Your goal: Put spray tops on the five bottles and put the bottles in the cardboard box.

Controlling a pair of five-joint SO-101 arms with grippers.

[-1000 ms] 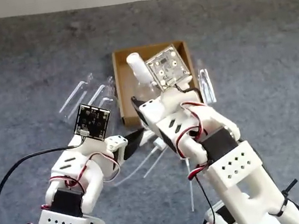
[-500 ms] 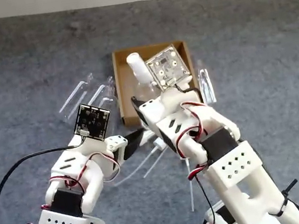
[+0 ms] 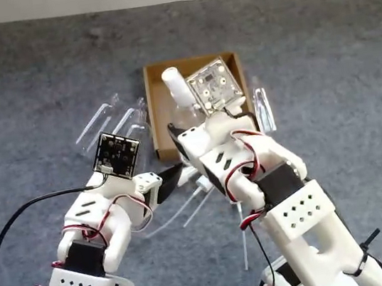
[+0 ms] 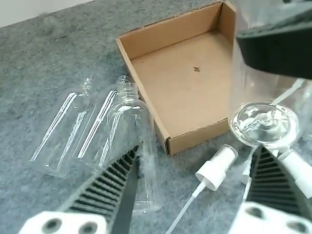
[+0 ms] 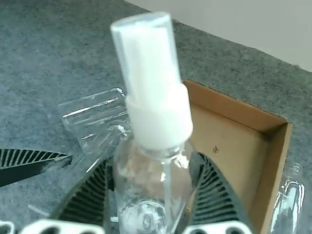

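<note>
Fingers [image 5: 214, 192] of the right gripper [image 5: 152, 195] are clamped on the item. The cardboard box [image 4: 190, 87] lies open just beyond it. The bottle [image 5: 146, 170] hangs at the box's near edge, long axis vertical and spray top [image 5: 148, 83] uppermost. Right arm is nearer. Left gripper [image 4: 197, 161] is spread wide and empty.

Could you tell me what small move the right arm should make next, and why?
Probably lower the bottle into the cardboard box and let go. The right gripper is shut on it, its spray top is already on, and the box lies just below.
</note>
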